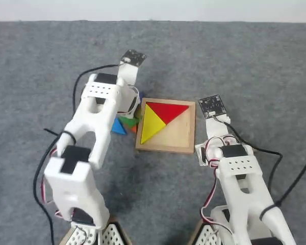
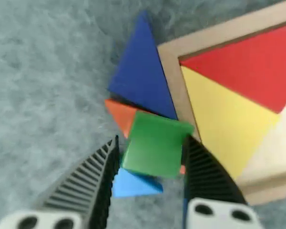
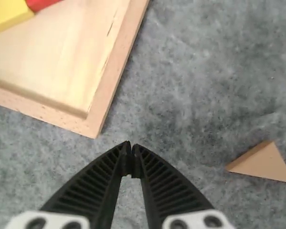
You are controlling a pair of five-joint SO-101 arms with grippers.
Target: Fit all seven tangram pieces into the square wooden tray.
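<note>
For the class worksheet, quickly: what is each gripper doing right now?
Left gripper: part open, with the green square between its fingers.
Right gripper: closed, holding nothing.

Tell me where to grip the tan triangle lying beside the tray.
Come down from above: the tan triangle lies flat on the carpet, apart from the tray. The right pincer, now shut, should probably open and close on its long edge and opposite corner.

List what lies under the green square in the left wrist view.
An orange piece and a light blue triangle stick out from beneath the green square; their covered parts, and anything else below, are hidden.
</note>
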